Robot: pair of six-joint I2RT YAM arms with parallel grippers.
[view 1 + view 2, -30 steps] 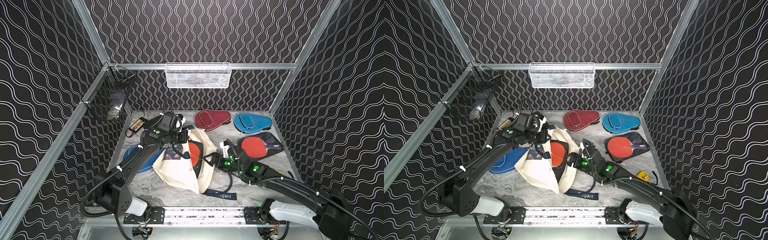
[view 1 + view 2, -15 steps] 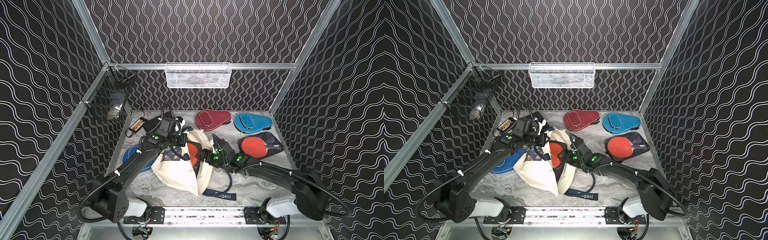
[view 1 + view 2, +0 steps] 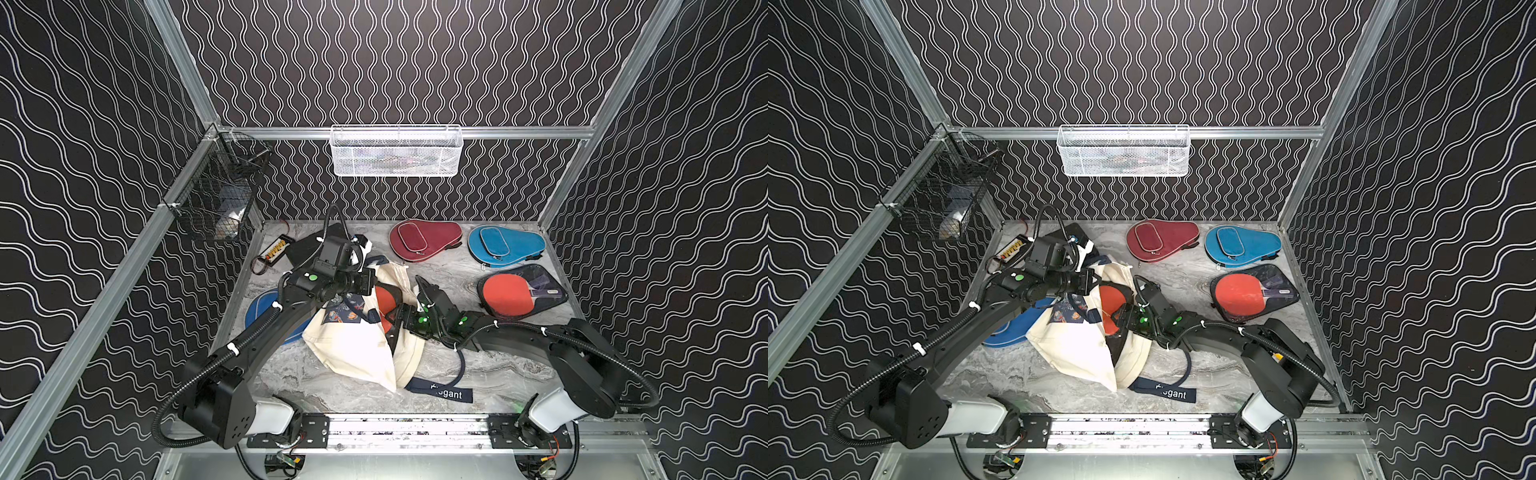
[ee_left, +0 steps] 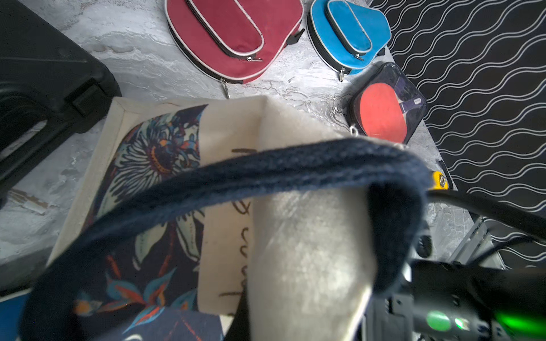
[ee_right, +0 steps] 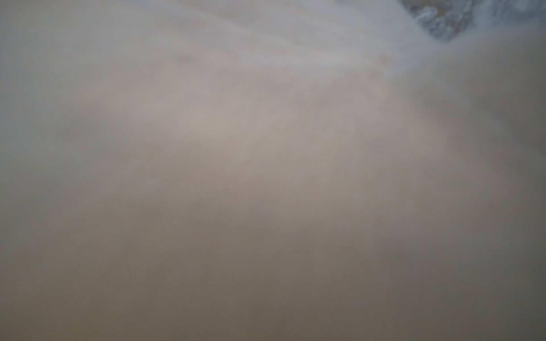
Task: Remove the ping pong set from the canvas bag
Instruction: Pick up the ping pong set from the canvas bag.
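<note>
Nearest the rail, the canvas bag (image 3: 353, 349) lies crumpled on the tabletop (image 3: 498, 374). Just beyond, the right gripper (image 3: 398, 321) pokes into its mouth, fingers hidden, so I cannot tell whether it grips anything. The ping pong set (image 3: 384, 300) sits inside that mouth, red paddle showing. Farther back, the left gripper (image 3: 371, 282) is clamped tight on the canvas rim of the bag's mouth

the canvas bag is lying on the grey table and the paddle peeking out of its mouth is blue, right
Not quite. The paddle peeking out of the mouth of the canvas bag is red, not blue, as both top views show. The bag does lie on the grey table.
</note>
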